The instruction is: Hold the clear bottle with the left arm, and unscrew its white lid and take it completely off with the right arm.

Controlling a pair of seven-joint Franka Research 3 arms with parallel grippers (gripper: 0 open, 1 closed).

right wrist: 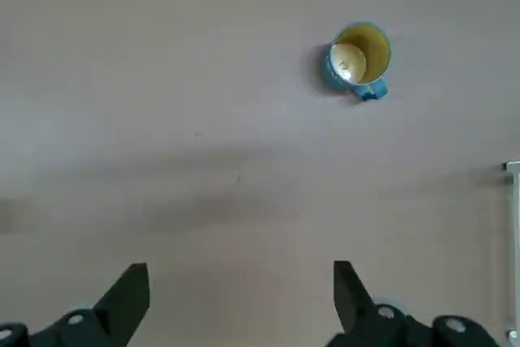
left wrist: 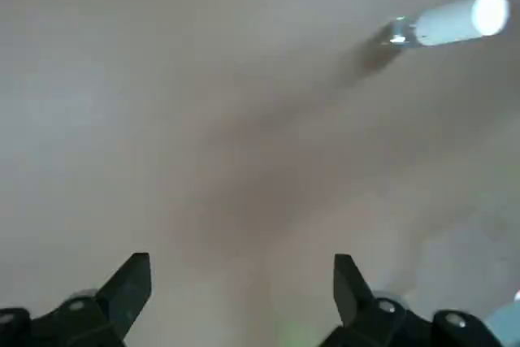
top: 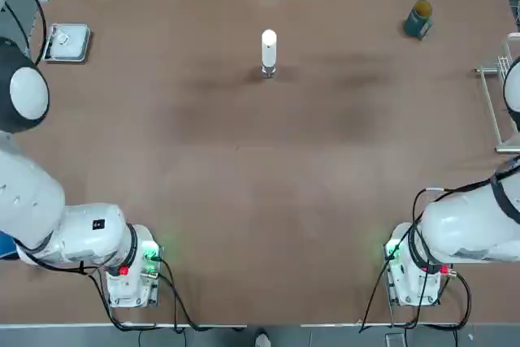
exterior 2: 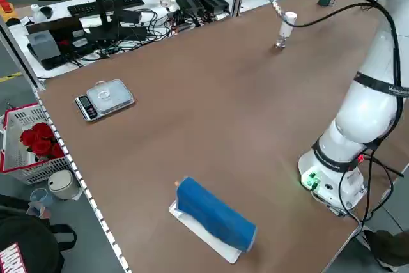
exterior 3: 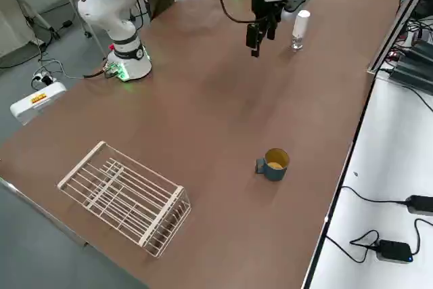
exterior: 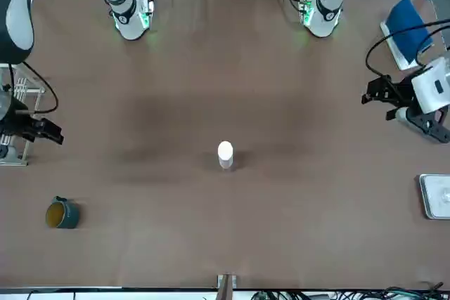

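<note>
A slim clear bottle (exterior 3: pixel 296 43) stands upright on the brown worktop (top: pixel 236 168), around the middle from side to side and toward the side across from the robot. Its tall white lid (top: pixel 269 46) is on top. The bottle's glass is hard to make out: in the front view the lid covers most of it, and in the left side view a black cable (exterior 2: pixel 332 15) crosses in front of the two.

The left gripper (left wrist: pixel 242 282) is over the robot's left side of the worktop, its fingers spread with nothing between them. The right gripper (right wrist: pixel 241 282) is over the robot's right side, also spread and holding nothing. Both are cut off from the top view, and neither touches the bottle or lid.

A teal mug with a yellowish inside (exterior 3: pixel 272 164) sits toward the far right. At the right edge is a white wire rack (exterior 3: pixel 128 197), partly hidden behind the right arm in the front view and cut off in the top view. A small scale (exterior 2: pixel 107 99) lies at the far left. Nearer the robot on that side, a blue roll-like object (exterior 2: pixel 216 214) rests on a white pad (exterior 2: pixel 204 233); the top view shows only a sliver of blue past the left arm (top: pixel 49 209).
</note>
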